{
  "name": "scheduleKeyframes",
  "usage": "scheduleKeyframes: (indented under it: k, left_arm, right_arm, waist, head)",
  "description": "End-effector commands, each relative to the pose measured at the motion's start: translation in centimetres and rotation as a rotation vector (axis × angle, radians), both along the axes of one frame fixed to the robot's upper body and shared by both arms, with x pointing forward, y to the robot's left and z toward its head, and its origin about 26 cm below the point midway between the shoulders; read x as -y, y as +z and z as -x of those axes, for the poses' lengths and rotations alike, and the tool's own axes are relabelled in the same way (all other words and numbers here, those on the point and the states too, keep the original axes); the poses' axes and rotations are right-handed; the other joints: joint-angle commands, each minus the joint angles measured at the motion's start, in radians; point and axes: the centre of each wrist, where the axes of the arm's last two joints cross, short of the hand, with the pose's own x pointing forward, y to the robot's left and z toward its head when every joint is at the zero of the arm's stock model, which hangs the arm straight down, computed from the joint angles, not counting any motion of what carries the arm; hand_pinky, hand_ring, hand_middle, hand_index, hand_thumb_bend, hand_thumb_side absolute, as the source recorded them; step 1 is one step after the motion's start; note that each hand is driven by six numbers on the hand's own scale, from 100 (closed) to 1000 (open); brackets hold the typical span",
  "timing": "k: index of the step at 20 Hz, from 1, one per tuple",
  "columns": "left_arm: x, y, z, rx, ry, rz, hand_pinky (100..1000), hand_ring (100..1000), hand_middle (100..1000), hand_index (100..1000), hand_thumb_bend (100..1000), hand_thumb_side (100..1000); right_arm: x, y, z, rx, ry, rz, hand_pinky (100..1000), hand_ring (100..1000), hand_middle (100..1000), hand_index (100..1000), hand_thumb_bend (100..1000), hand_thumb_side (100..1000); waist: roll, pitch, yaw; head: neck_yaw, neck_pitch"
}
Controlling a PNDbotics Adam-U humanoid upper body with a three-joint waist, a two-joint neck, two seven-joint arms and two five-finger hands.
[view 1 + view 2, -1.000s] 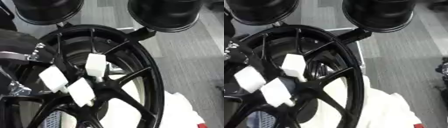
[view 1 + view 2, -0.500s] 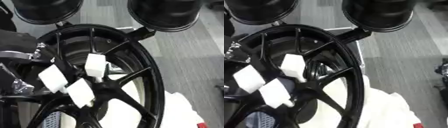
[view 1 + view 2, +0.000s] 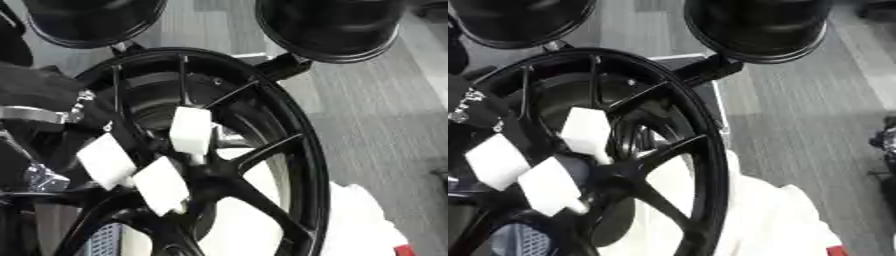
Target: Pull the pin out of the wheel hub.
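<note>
A black spoked wheel hub (image 3: pixel 302 135) fills the middle of both views, tilted toward me. At its centre three white rectangular blocks stand out from the spokes: one upright (image 3: pixel 191 130), one to the left (image 3: pixel 105 160) and one lower (image 3: pixel 160 185). I cannot make out a pin apart from these blocks. My left hand (image 3: pixel 39 107), black with silver joints, comes in at the left edge, close against the rim near the left block. Where it touches is hidden by the rim and spokes. My right hand does not show.
Two large black round bodies hang over the wheel's top, one left (image 3: pixel 92 20) and one right (image 3: pixel 328 25). A white cloth (image 3: pixel 772 220) lies under the wheel's lower right. Grey plank floor (image 3: pixel 385 115) lies to the right.
My left arm has shifted slightly at the left edge. The wheel and the three white blocks stand as before.
</note>
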Motion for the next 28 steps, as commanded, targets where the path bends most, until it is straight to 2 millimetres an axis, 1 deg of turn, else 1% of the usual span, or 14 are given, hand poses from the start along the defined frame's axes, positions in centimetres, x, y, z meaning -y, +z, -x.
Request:
scheduleKeyframes:
  k: [1,6,10,12,15,18,20,25,28]
  left_arm:
    - [-0.16,1.04,0.55,0.028,-0.019,-0.016,860,790,657,846,180,190]
    - [-0.04,1.1,0.66,0.031,-0.037,-0.017,852,764,607,829,183,187]
    - [0.0,1.1,0.63,0.033,-0.031,-0.017,828,703,505,789,164,154]
    - [0.02,1.04,0.55,0.032,-0.025,-0.01,821,681,475,779,148,142]
    - [0.12,0.98,0.49,0.027,-0.023,0.012,795,613,393,716,100,153]
    - [0.13,0.94,0.43,0.02,-0.017,0.058,750,544,297,629,100,170]
    - [0.12,0.91,0.36,0.014,-0.009,0.092,726,517,261,590,100,184]
    - [-0.07,1.08,0.2,0.015,0.033,0.176,653,431,139,456,100,223]
    - [-0.25,1.34,0.19,0.041,0.07,0.24,626,401,100,386,100,232]
  right_arm:
    - [-0.04,0.71,0.08,0.021,0.0,0.014,758,593,526,685,100,609]
    - [-0.03,0.7,0.09,0.021,-0.001,0.013,759,593,526,686,100,609]
    - [-0.05,0.71,0.08,0.021,0.001,0.011,759,593,526,686,100,610]
    - [-0.04,0.7,0.09,0.021,0.0,0.011,759,593,526,686,100,610]
    - [-0.04,0.69,0.09,0.021,0.0,0.009,759,593,527,686,100,610]
    - [-0.06,0.7,0.08,0.021,0.0,0.009,759,593,527,686,100,610]
    - [-0.05,0.7,0.08,0.021,0.001,0.009,759,593,527,686,100,610]
    - [-0.03,0.71,0.08,0.021,0.001,0.009,759,593,527,687,100,609]
    - [-0.01,0.7,0.1,0.021,0.0,0.009,760,594,527,687,100,608]
  waist:
    - [-0.001,-0.019,0.001]
    - [-0.001,-0.02,0.001]
    - [-0.001,-0.02,0.001]
    - [-0.001,-0.02,0.001]
    - [-0.001,-0.021,0.0]
    - [0.0,-0.021,0.0]
    - [0.0,-0.022,-0.001]
    - [0.001,-0.024,0.0]
    - [0.0,-0.026,0.001]
  head:
    - [-0.002,-0.012]
    - [-0.002,-0.012]
    - [-0.002,-0.014]
    - [-0.002,-0.014]
    - [-0.002,-0.013]
    - [-0.003,-0.013]
    - [-0.003,-0.013]
    - [-0.004,-0.013]
    - [-0.005,-0.014]
